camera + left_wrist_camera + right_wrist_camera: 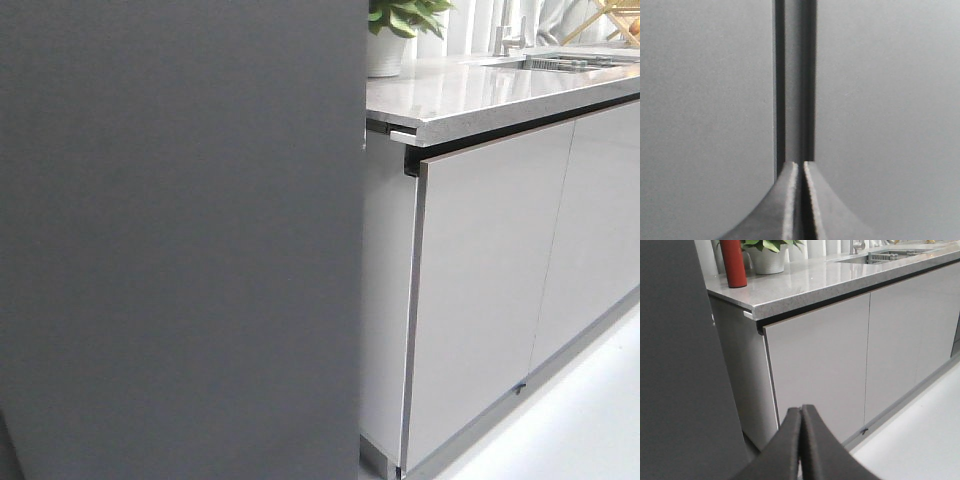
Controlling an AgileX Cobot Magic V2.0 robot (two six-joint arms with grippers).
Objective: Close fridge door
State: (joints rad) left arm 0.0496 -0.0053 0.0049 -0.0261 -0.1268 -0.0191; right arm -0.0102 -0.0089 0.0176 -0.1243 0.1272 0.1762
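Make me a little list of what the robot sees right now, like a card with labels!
fridge door: dark grey face fills the left of the front view
left tool: fingers together, pointing at a dark vertical seam between two grey panels
right tool: fingers together, holding nothing, facing the pale cabinet doors
countertop: speckled grey
on countertop: red bottle, potted plant
further along: sink

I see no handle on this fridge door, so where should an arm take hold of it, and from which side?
No handle or lip shows on the fridge door; its dark matte face is flat. Probably best not gripped at all: press the shut left gripper flat against the outer face, approaching from the front. In the left wrist view its tips sit at a narrow vertical seam, too slim to pinch.
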